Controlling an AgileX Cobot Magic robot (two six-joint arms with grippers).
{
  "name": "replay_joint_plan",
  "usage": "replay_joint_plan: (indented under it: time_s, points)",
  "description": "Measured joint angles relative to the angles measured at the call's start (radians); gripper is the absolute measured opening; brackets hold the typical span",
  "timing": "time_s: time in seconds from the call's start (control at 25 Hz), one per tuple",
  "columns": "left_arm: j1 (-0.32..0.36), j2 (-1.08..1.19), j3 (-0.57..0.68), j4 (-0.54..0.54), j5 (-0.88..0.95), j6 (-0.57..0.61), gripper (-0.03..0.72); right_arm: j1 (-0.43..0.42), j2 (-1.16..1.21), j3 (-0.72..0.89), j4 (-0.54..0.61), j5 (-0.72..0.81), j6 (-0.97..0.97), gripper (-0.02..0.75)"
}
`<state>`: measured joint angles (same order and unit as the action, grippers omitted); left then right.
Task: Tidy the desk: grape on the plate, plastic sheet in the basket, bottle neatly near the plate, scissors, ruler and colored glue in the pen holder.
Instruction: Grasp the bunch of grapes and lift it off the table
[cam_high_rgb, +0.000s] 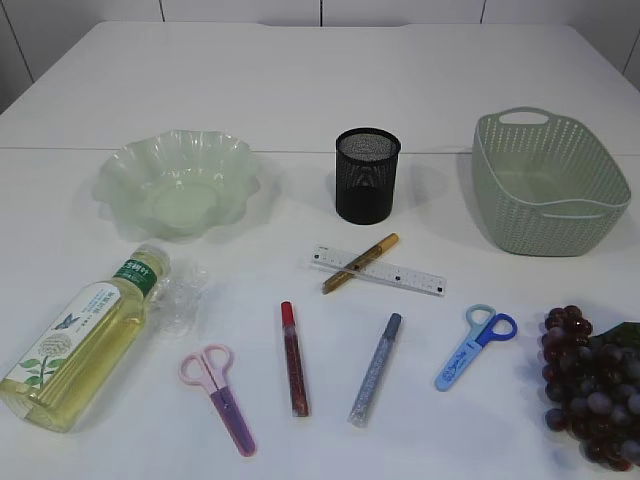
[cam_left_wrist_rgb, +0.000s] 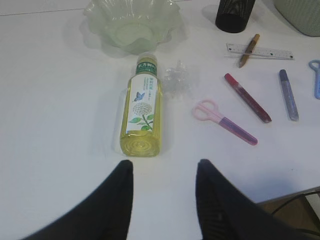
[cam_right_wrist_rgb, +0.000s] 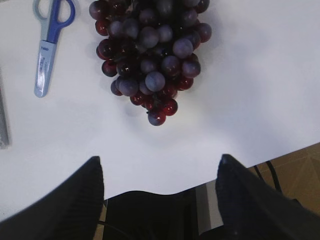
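You're on the grape step: your right gripper (cam_right_wrist_rgb: 157, 170) stands wide, empty, below the grape bunch (cam_right_wrist_rgb: 152, 50) at frame top (scissors sit upper left). Descend over it next.

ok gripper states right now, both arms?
Left gripper: open, empty, just short of the bottle.
Right gripper: open wide, empty, just short of the grapes.
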<state>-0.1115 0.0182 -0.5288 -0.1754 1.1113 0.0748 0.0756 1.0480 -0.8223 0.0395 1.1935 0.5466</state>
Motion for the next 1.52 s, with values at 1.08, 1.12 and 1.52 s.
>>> replay_joint_plan:
  time_s: [1.08, 1.12, 1.52]
  points:
    - [0.0, 0.369, -0.228, 0.055, 0.038, -0.03, 0.477, -0.025, 0.425, -0.089, -0.021, -0.035, -0.066, 0.446]
    - [0.0, 0.377, -0.228, 0.055, 0.042, -0.032, 0.484, -0.039, 0.444, -0.105, -0.018, -0.035, -0.065, 0.417]
    - [0.0, 0.434, -0.228, 0.051, 0.053, -0.037, 0.493, -0.175, 0.518, -0.258, -0.021, -0.068, -0.066, 0.321]
